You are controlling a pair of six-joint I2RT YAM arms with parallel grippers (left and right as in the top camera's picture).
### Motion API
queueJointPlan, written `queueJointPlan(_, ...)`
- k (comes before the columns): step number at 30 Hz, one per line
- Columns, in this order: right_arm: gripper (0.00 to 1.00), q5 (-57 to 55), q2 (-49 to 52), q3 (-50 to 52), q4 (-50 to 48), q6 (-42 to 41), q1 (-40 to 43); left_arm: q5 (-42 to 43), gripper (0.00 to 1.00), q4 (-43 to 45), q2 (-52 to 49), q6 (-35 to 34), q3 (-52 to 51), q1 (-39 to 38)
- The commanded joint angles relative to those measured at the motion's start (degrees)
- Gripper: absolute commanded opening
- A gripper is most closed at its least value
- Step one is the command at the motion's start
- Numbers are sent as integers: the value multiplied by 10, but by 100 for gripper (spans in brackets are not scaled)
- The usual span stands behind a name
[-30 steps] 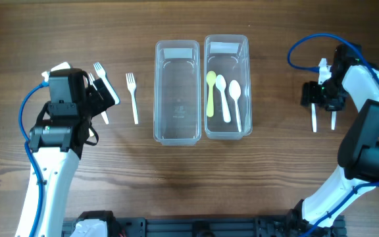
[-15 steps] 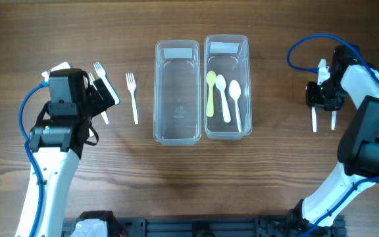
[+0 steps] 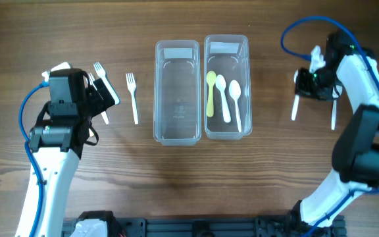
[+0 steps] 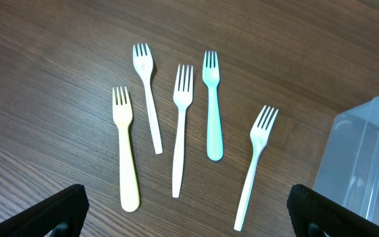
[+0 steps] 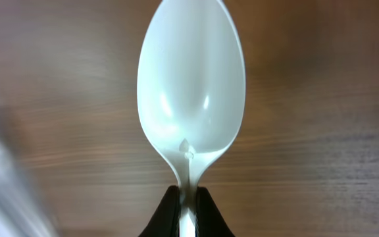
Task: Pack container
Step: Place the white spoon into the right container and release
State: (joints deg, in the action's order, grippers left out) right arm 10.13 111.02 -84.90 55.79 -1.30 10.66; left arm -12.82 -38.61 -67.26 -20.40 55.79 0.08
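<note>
Two clear boxes: side by side mid-bench; left box [image 3: 177, 92] bare inside; right box [image 3: 227, 47] holds 3 spoons
Spoons in right box: yellow-green spoon [image 3: 210, 92] nearest left box; then mid white spoon [image 3: 223, 97]; then outer white spoon [image 3: 235, 104]; all lengthwise, bowls toward far edge
R gripper [image 5: 188, 212]: clenched on held spoon [image 5: 191, 85], white, at the neck just below the bowl; bowl faces wrist cam; bench behind is blurred; overhead puts it btwn right box and right edge
Loose white utensil [image 3: 334, 113]: on bench near right edge, just beside R gripper; type can't tell
L gripper [image 4: 189, 220]: fingers spread wide, nothing btwn them; above the forks, near left edge
Forks: 5 flat on bench, none touching, tines toward far edge; yellow fork [image 4: 125, 158]; short white fork [image 4: 148, 95]; long white fork [image 4: 181, 128]; teal fork [image 4: 212, 105]; end white fork [image 4: 258, 164] closest to left box
</note>
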Motion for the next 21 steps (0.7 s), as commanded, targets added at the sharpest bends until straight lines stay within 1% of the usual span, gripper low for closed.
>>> queueJointPlan(1,4,25,-116,-45,5,-39,-66,-7,100,2,-2,7,11,3)
queueJointPlan(4,4,24,-178,-46,-5,-85,-143,-7,100,2,-2,7,11,3)
queueJointPlan(7,4,6,-184,-40,-25,-134,-215,-7,100,2,-2,7,11,3)
queueJointPlan(10,5,-37,-148,-2,-69,-173,-270,-7,100,2,-2,7,11,3)
queueJointPlan(12,5,-37,-116,12,-80,-187,-286,-7,100,2,-2,7,11,3)
queueJointPlan(17,5,-37,-41,13,-96,-188,-308,-7,100,2,-2,7,11,3)
queueJointPlan(18,7,-37,-36,13,-99,-188,-307,-7,100,2,-2,7,11,3)
queueJointPlan(19,16,-38,-36,13,-102,-181,-307,-7,100,2,-2,7,11,3)
queueJointPlan(20,31,-43,-41,8,-99,-178,-305,-7,100,2,-2,7,11,3)
queueJointPlan(21,41,-46,-46,0,-95,-168,-302,-7,100,2,-2,7,11,3)
